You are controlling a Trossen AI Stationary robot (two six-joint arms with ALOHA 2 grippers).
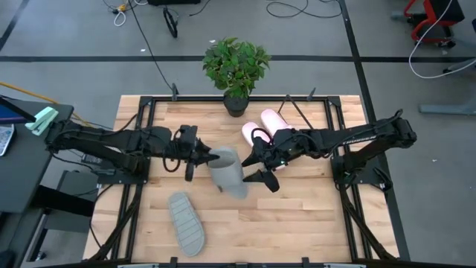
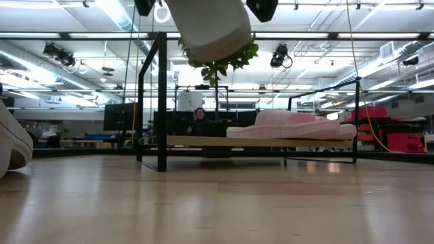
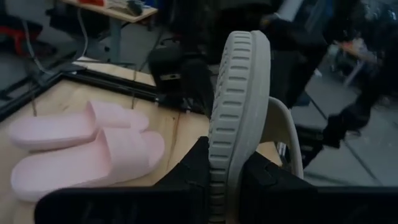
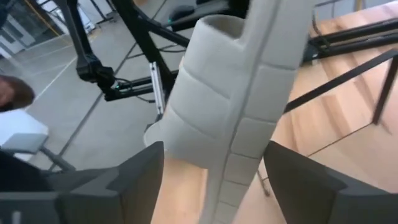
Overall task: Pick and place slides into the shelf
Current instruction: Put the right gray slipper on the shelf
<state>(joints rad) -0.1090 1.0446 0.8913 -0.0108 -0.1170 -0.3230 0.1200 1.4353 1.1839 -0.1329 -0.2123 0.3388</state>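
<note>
Your left gripper is clamped on 1 grey slide, held in the air mid-table. Right gripper sits w/ fingers apart around it. 2 pink slides lie on the shelf; other grey slide on the tabletop.

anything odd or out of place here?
One grey slide lies sole-up on the tabletop. The other grey slide hangs in mid-air, clamped by the left gripper, right gripper open around it. Pink pair sits on the shelf.
</note>
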